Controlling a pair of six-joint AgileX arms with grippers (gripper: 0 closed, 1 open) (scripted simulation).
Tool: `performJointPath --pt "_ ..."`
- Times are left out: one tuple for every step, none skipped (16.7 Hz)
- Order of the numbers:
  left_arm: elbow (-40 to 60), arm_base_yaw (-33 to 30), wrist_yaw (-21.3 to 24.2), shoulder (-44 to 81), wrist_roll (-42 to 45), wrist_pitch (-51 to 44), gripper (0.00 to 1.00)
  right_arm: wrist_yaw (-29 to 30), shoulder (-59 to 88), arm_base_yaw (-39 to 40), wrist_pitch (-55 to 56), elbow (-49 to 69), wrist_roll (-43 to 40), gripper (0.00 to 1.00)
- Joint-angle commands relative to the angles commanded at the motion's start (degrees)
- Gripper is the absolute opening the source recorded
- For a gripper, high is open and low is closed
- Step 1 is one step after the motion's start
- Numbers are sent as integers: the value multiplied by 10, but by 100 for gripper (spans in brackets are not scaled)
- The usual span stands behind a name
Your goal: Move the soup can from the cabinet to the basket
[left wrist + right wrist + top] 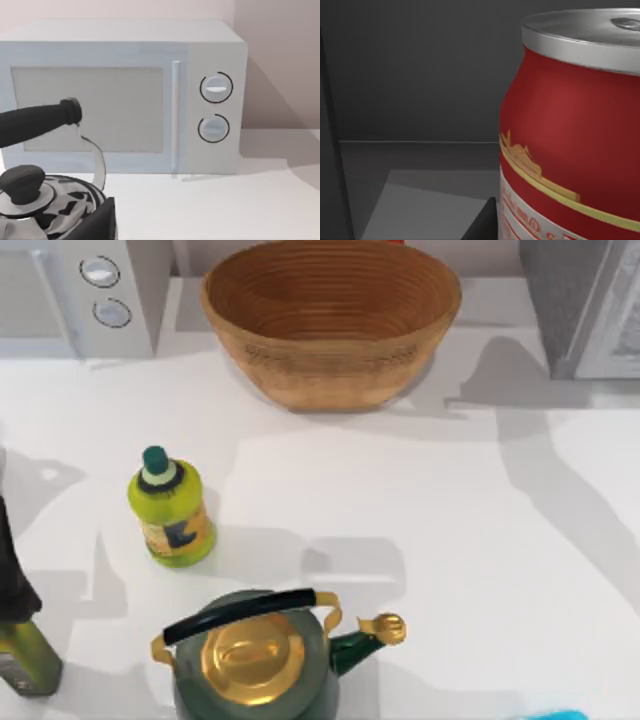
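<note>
- Soup can (570, 130) stands upright inside the dark cabinet (420, 75) — close before my right wrist camera.
- Basket (330, 320) sits at twelve o'clock on the table (450, 530).
- Fingers — cannot tell.

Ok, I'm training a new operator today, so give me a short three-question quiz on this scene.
1. True or false: the soup can already lies in the basket.
2. Which stands nearest the bottle? A) kettle B) cabinet C) basket
3. Fill in: the microwave has ___ round dials.

Key: 1 false, the can stands upright inside the dark cabinet, close before the right wrist camera; 2 A; 3 two.
</note>
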Motion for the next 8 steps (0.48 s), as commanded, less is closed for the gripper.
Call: performJointPath --pt "0 0 0 0 0 0 100 14 -14 14 -14 2 0 0" --pt "0 0 0 0 0 0 100 21 -21 22 -22 4 -1 0" --pt "0 0 0 0 0 0 100 23 -23 24 -25 4 -1 0" --pt "0 0 0 0 0 0 100 23 -23 24 -25 4 -1 0" --pt "0 0 0 0 0 0 100 23 -23 24 -25 4 -1 0" --pt "0 0 0 0 0 0 100 22 -22 22 -23 -1 0 0" --pt "0 0 0 0 0 0 100 22 -22 22 -23 -1 0 0" --pt "0 0 0 0 0 0 100 20 -25 21 -22 -6 0 0"
